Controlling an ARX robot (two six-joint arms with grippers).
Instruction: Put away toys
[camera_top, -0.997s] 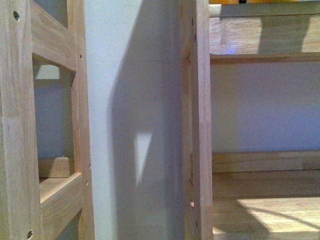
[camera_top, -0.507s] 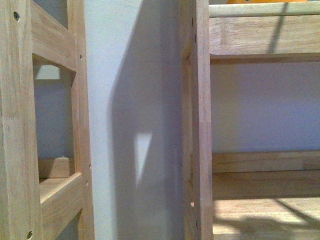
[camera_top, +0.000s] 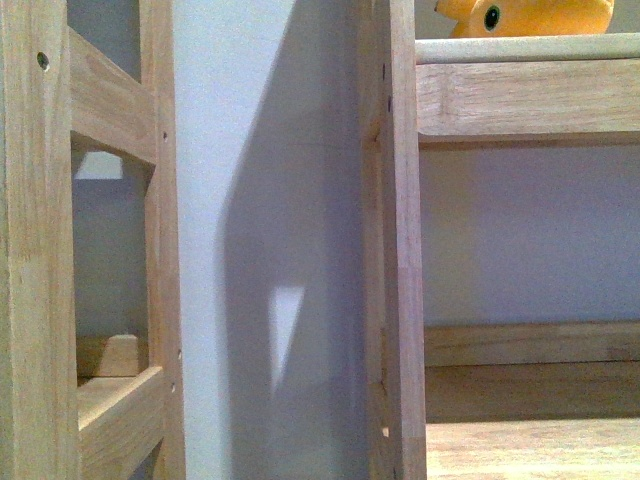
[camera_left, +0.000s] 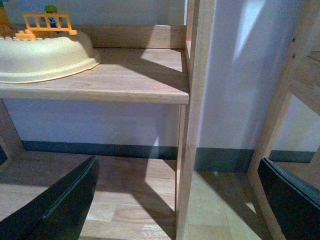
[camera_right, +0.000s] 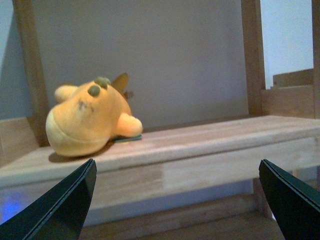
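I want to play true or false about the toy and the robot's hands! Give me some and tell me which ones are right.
1. The plush toy lies on a wooden shelf. True.
2. The right gripper is squeezing the plush toy. False: its jaws are wide apart and the toy lies free beyond them.
3. The playset has an orange fence on top. True.
4. The left gripper holds the playset. False: it is open and empty, below that shelf.
5. The plush toy is blue. False: it is orange-yellow.

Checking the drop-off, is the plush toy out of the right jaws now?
Out: the plush toy lies on the wooden shelf, right gripper jaws spread wide, touching nothing.
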